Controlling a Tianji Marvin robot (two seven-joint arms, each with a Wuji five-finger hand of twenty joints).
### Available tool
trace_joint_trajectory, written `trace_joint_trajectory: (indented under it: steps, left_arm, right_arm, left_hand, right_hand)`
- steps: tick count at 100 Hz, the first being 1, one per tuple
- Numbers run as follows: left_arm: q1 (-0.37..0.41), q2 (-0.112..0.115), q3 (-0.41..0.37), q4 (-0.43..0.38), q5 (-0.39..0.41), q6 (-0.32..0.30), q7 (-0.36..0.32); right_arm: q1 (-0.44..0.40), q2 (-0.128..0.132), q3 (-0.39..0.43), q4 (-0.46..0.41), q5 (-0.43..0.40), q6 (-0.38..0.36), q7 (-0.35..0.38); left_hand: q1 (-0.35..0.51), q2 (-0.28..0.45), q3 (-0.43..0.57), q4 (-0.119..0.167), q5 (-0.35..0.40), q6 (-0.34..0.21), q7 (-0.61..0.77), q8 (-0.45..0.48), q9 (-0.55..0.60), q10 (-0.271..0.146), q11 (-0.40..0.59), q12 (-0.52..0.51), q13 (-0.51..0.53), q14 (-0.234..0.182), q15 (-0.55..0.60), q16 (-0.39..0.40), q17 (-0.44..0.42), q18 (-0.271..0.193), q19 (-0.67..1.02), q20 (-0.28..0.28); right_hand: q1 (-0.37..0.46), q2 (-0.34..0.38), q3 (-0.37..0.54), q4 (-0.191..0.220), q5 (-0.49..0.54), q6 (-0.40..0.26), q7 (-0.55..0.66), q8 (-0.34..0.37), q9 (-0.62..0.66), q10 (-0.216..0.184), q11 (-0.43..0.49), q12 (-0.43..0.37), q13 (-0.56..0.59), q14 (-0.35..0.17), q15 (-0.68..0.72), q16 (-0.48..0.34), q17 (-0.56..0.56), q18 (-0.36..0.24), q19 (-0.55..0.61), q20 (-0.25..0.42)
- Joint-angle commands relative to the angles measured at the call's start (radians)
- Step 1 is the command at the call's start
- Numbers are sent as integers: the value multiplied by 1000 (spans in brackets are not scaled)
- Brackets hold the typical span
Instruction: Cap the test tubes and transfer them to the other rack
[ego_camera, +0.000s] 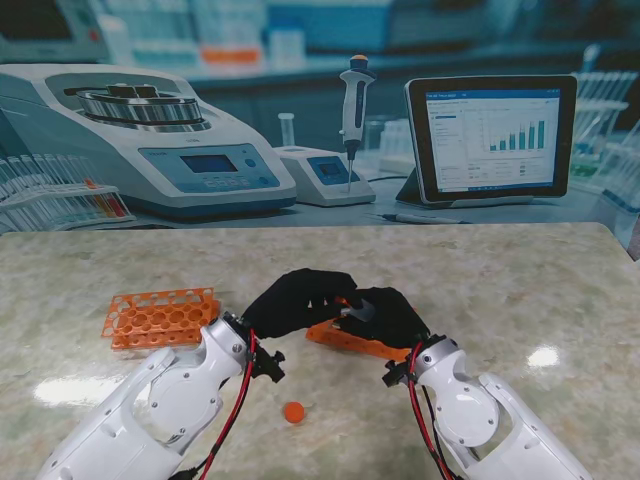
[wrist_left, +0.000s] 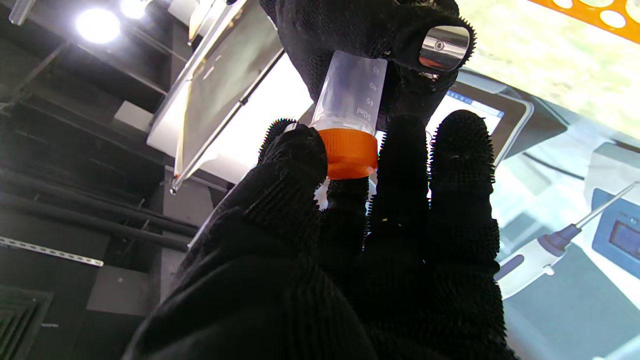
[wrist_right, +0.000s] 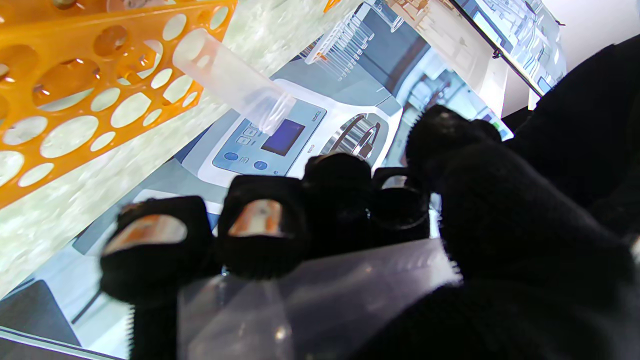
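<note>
My two black-gloved hands meet over the middle of the table. My right hand (ego_camera: 388, 316) is shut on a clear test tube (wrist_right: 310, 295), its fingers (wrist_right: 260, 225) wrapped around the barrel. My left hand (ego_camera: 296, 300) pinches an orange cap (wrist_left: 350, 152) that sits on the mouth of that tube (wrist_left: 350, 92). An orange rack (ego_camera: 350, 342) lies just under the hands, partly hidden. It holds another uncapped clear tube (wrist_right: 232, 82), seen in the right wrist view with that rack (wrist_right: 75, 100). A second orange rack (ego_camera: 160, 318) stands to the left.
A loose orange cap (ego_camera: 293, 411) lies on the marble table (ego_camera: 520, 290) nearer to me, between my two forearms. The far edge of the table meets a backdrop picture of lab equipment.
</note>
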Motion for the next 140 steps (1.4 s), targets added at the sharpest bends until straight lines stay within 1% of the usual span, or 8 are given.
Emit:
trace_joint_trajectory:
  steps: [1, 32, 79, 98, 103, 119, 123, 140]
  left_arm:
    - [11, -7, 7, -3, -9, 8, -2]
    - [16, -12, 5, -12, -34, 26, 6]
    - [13, -17, 9, -14, -56, 39, 12]
    - [12, -17, 10, -12, -51, 39, 14]
    - [11, -17, 11, -12, -50, 40, 15]
    - [4, -17, 18, -8, -49, 40, 12]
    - [3, -17, 19, -7, -48, 40, 12]
    - [0, -16, 21, -5, -47, 38, 9]
  right_arm:
    - [-2, -7, -5, -15, 1, 4, 3]
    - [-1, -7, -5, -14, 2, 6, 2]
    - [-2, -8, -3, -13, 1, 9, -1]
    - [-5, -8, -1, -14, 0, 10, -3]
    - [-5, -8, 0, -14, -1, 10, -3]
    - [-4, -8, 1, -15, -1, 7, -3]
    - [-4, -8, 1, -15, -1, 6, -3]
    - [-4, -7, 3, -16, -2, 4, -3]
  left_hand:
    - [81, 94, -25, 41, -31, -8, -11, -13, 91, -52, 83, 3, -21, -5, 21, -36, -14, -20, -29, 20]
    - [94, 184, -72, 46, -42, 3, -31, -16, 53, -40, 99, -19, -48, 2, 22, -46, -40, -17, -36, 18]
    - [94, 233, 32, 40, -55, 11, -23, 3, 22, -38, 119, -50, -65, 0, 29, -52, -51, -24, -30, 16]
    - [94, 192, 140, 26, -58, 12, -22, 7, 17, -45, 133, -76, -63, -6, 32, -53, -47, -31, -27, 12]
    - [94, 170, 161, 14, -59, 11, -22, 7, 17, -47, 137, -77, -61, -8, 35, -52, -45, -34, -26, 11]
    - [94, 128, 159, -1, -62, 12, -31, 3, 16, -49, 135, -63, -61, -4, 37, -3, -44, -37, -25, 9]
    - [94, 119, 151, 1, -59, 12, -39, -1, 18, -49, 126, -49, -56, -4, 14, 38, -45, -38, -26, 8]
    - [94, 88, 118, 3, -63, 9, -46, -6, 17, -53, 121, -41, -58, -1, 7, 54, -50, -37, -28, 8]
  right_hand:
    - [7, 10, -13, -22, 0, -41, 17, 19, -4, -5, 13, -5, 20, -29, 31, 10, 18, 6, 37, 1]
    - [7, 11, -16, -23, -1, -41, 17, 19, -4, -4, 13, -5, 20, -30, 31, 10, 18, 4, 38, 1]
    - [6, 13, -18, -23, 0, -44, 17, 19, -4, -5, 13, -5, 20, -31, 31, 10, 18, 4, 38, 2]
    - [7, 13, -18, -23, -1, -44, 16, 19, -4, -5, 14, -5, 21, -31, 31, 10, 18, 4, 38, 2]
    - [7, 13, -18, -23, -1, -45, 16, 19, -4, -5, 14, -5, 21, -31, 32, 10, 18, 4, 38, 2]
    - [7, 13, -18, -24, -1, -45, 16, 19, -5, -5, 14, -5, 20, -30, 32, 10, 18, 4, 38, 2]
    - [7, 13, -19, -24, -1, -45, 16, 19, -4, -5, 14, -5, 20, -31, 32, 10, 18, 4, 38, 2]
    - [6, 14, -19, -24, -1, -45, 16, 19, -4, -6, 14, -5, 20, -31, 32, 10, 18, 4, 38, 2]
